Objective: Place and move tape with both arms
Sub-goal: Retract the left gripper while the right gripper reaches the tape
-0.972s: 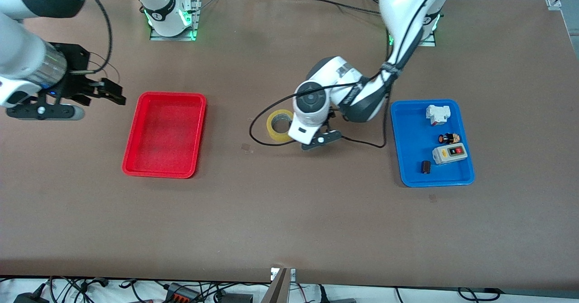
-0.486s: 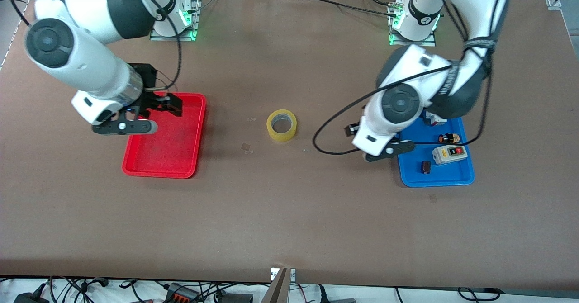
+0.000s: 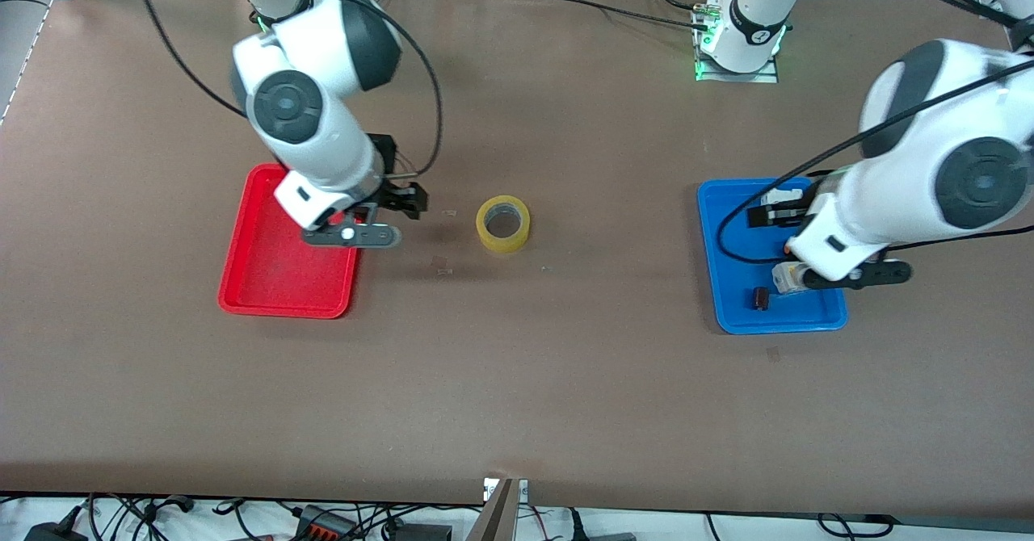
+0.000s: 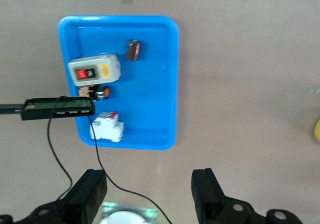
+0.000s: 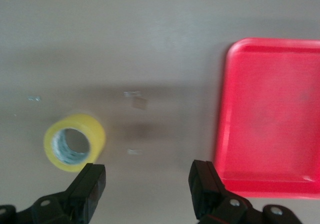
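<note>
The tape (image 3: 502, 224) is a yellow ring lying flat on the brown table, midway between the two trays. It also shows in the right wrist view as the tape (image 5: 75, 142), just ahead of one fingertip. My right gripper (image 3: 401, 199) hangs open and empty over the bare table between the red tray (image 3: 242, 287) and the tape; in its own view the right gripper (image 5: 147, 176) has only table between the fingers. My left gripper (image 3: 767, 215) is open and empty over the blue tray (image 3: 731, 287), well away from the tape. The left gripper (image 4: 148, 180) frames bare table.
The blue tray (image 4: 160, 83) holds a white-grey switch box (image 4: 94, 69), a white breaker (image 4: 107, 129), an orange-black button (image 4: 97, 91) and a small dark piece (image 4: 133, 50). The red tray (image 5: 270, 114) holds nothing. A black cable (image 4: 75, 171) hangs by the left gripper.
The left arm has pulled away from beside the tape to over the blue tray. The right arm has swung in across the red tray toward the tape. Both grippers stayed open.
</note>
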You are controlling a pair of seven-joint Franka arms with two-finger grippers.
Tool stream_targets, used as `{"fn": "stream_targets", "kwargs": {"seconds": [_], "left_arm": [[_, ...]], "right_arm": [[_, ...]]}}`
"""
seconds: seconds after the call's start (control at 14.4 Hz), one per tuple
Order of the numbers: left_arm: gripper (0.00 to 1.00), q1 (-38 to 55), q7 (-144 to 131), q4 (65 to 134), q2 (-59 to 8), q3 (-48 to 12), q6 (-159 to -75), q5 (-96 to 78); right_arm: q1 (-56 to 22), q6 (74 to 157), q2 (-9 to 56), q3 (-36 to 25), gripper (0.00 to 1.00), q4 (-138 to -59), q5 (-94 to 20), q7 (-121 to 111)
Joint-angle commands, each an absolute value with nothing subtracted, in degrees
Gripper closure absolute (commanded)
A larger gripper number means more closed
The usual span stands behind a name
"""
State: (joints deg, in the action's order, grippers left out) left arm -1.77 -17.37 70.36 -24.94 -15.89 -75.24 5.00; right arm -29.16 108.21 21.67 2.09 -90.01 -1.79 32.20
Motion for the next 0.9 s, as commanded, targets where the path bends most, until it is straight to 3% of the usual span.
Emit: {"fn": "stream_targets", "kwargs": {"seconds": [0.0,0.14,0.35,0.62,0.83], "left_arm": [[0.0,-5.53,-9.69,70.04,-22.25,-16.61,-73.39,5.01],[0.0,-4.67,-8.26,74.42,-17.69,-12.25,-75.22,2.57],[0.0,3.75,-7.3,82.94,-9.96,0.06,-83.38,-2.9],[0.0,5.79,-4.85,91.65,-3.36,0.53,-87.43,-2.9],[0.0,5.54,-3.87,92.9,-2.02,0.44,-88.59,-2.9]], "right_arm": [[-33.38,112.57,25.82,1.67,0.02,-88.95,-0.01,37.95],[-36.2,114.86,28.73,1.67,0.02,-88.95,0.96,40.85],[-38.75,120.56,33.3,1.67,0.02,-88.86,1.14,43.94],[-42.53,129.62,38.22,1.58,0.02,-88.42,1.14,46.47],[-45.08,131.22,42.44,1.49,0.02,-84.04,1.75,50.1]]}}
